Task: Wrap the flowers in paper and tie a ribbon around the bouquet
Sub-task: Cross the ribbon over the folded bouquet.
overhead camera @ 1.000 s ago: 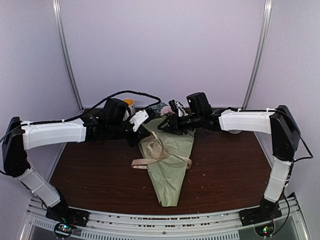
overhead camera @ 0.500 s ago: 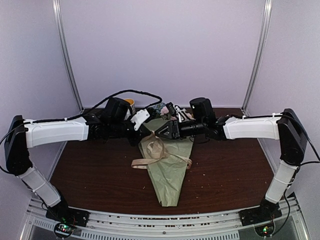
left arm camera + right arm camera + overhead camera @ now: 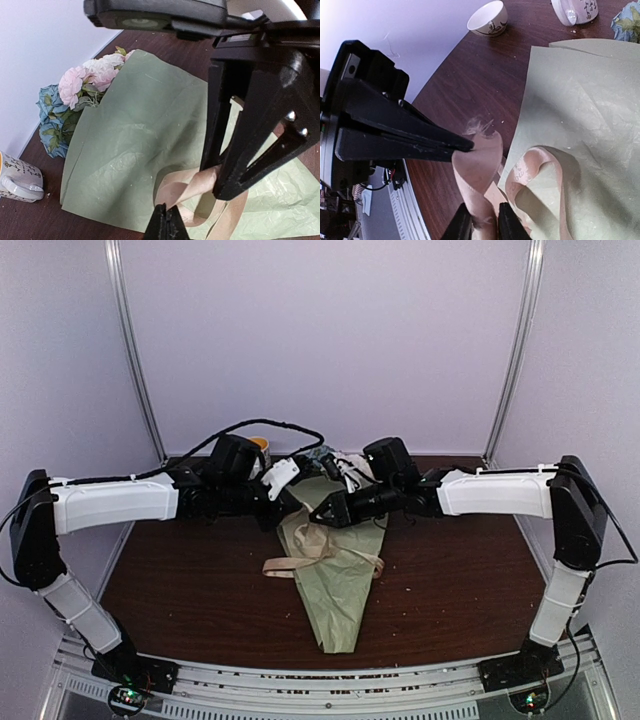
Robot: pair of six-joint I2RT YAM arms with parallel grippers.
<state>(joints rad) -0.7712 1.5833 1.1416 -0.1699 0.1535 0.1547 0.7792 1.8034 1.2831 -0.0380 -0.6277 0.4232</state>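
Over bouquet (image 3: 340,585), ribbon (image 3: 186,188) in left gripper (image 3: 167,221)

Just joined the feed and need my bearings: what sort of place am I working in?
Likely a small lab recording booth, not a florist's: plain pale walls with metal poles close in a dark wooden table, and a metal rail runs along its near edge.

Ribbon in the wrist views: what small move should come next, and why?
Probably close the right gripper on the ribbon: only the left gripper pinches the ribbon so far, and its loops lie slack on the bouquet.
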